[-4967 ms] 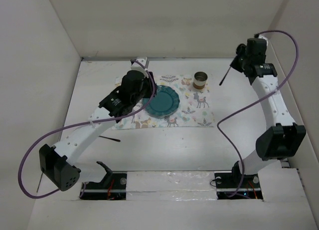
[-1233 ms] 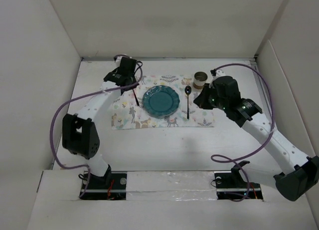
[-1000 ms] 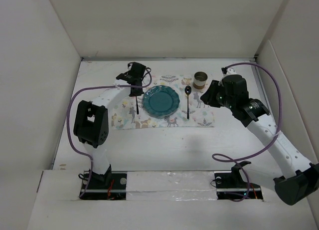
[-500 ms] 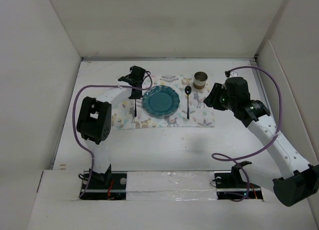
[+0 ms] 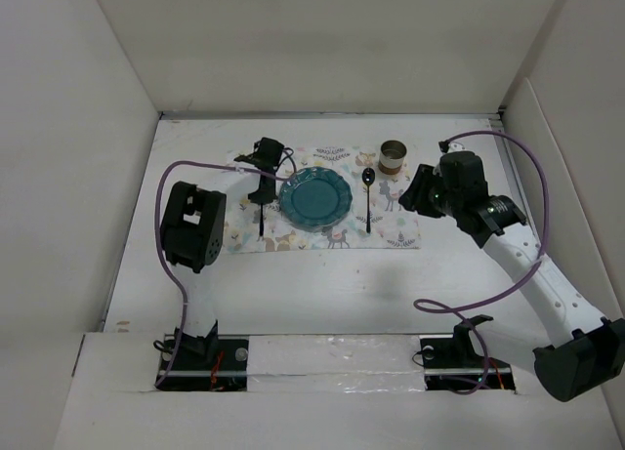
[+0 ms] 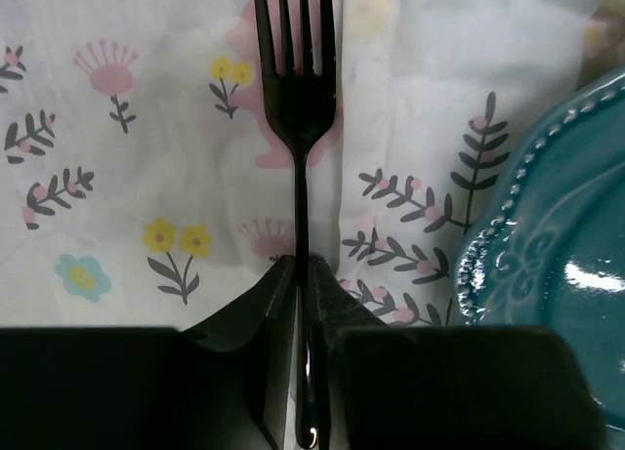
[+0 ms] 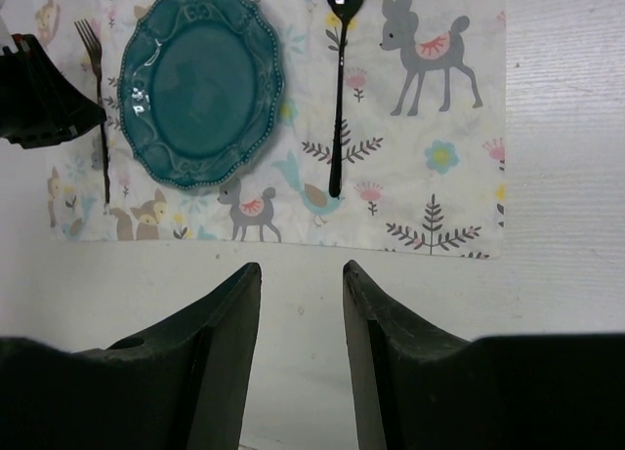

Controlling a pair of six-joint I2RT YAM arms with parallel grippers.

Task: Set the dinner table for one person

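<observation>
I see my left gripper (image 6: 302, 272) pinching the fork (image 6: 298, 108) handle in the left wrist view, over the placemat (image 6: 117, 177) beside the plate (image 7: 200, 84). My right gripper (image 7: 301, 279) gapes, nothing held; its camera shows the spoon (image 7: 338, 108). Top view: the dinner table (image 5: 322, 284) under it all.

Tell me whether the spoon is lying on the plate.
No, the spoon lies flat on the placemat, to the right of the plate and not touching it.
</observation>
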